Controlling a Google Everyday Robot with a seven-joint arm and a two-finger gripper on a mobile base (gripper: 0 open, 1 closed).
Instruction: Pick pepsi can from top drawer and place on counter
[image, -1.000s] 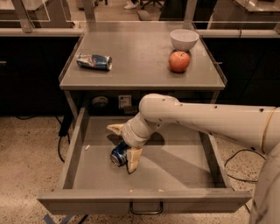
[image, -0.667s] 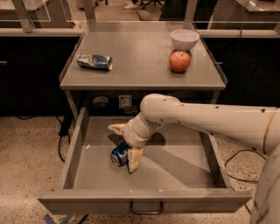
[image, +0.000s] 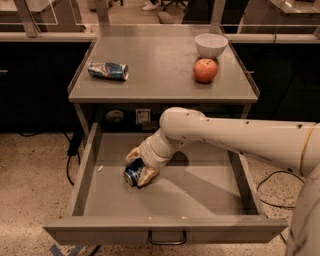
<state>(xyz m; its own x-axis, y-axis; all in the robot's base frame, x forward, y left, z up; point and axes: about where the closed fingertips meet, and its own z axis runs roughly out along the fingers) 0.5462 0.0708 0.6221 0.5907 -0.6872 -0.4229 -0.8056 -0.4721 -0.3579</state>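
The pepsi can (image: 131, 174), deep blue with a silver end, lies on its side on the floor of the open top drawer (image: 210, 195), left of its middle. My gripper (image: 139, 165) reaches down into the drawer from the right on a white arm. Its two tan fingers (image: 148, 175) are closing on the can from either side. The can still rests low in the drawer. The counter (image: 155, 65) is the grey tabletop above the drawer.
On the counter lie a crushed silver-blue can (image: 108, 70) at the left, a red apple (image: 205, 70) and a white bowl (image: 210, 45) at the right. The drawer's dark handle (image: 167, 239) is at the front. A cable (image: 272, 187) runs over the floor at the right.
The two fingers have drawn closer together around the pepsi can. The arm and the can have hardly moved.
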